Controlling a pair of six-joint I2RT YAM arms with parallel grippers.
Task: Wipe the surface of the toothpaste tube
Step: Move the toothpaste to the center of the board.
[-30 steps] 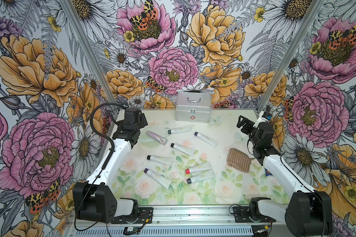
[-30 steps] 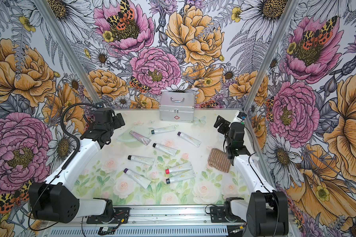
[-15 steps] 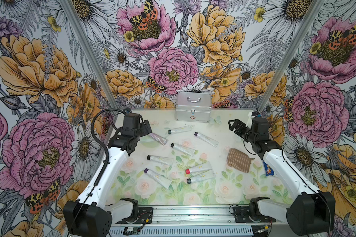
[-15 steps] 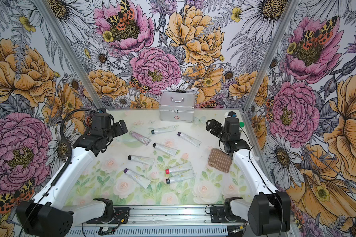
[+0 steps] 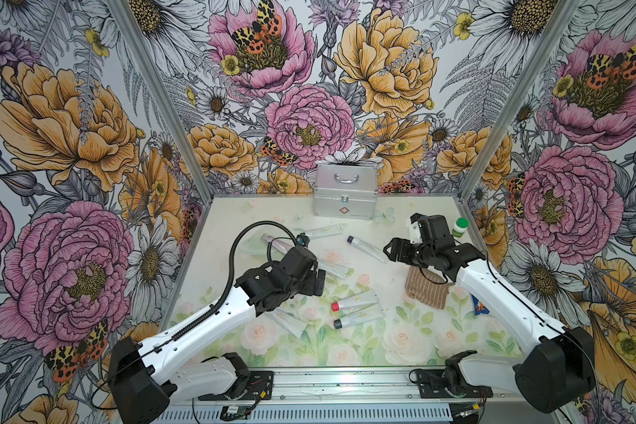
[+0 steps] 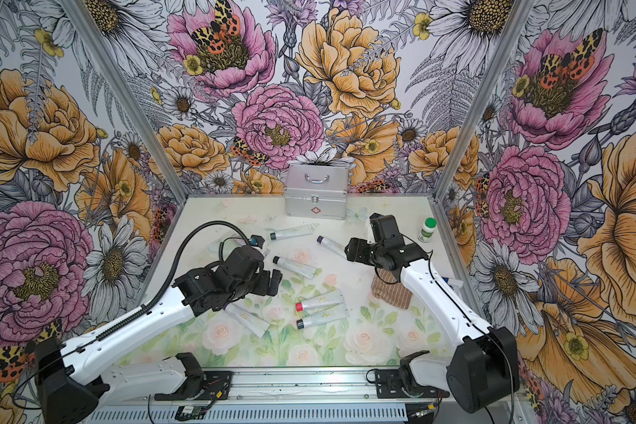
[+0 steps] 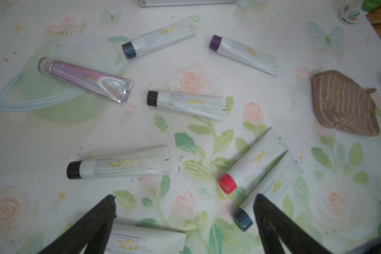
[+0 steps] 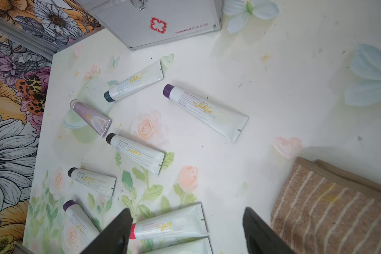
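The tubes (image 7: 185,105) lie flat and scattered on the worktop (image 5: 243,216), mostly far enough apart to be taken singly. The cloth (image 5: 426,290) sits folded beside the right arm, handy for wiping. The left end effector (image 7: 185,196) hovers released, fingers wide, over the middle tubes, seemingly to pick one. I cannot tell which, though the red-cap tube (image 5: 355,301) lies near. The right end effector (image 8: 187,210) is likewise released and empty, above the worktop between the tubes and the cloth, and is probably meant for the cloth. The red-cap tube lies near the worktop's middle, just beside and parallel to a dark-cap tube (image 5: 358,319). Its long axis runs across the worktop, cap toward the left arm, crimped end toward the cloth.
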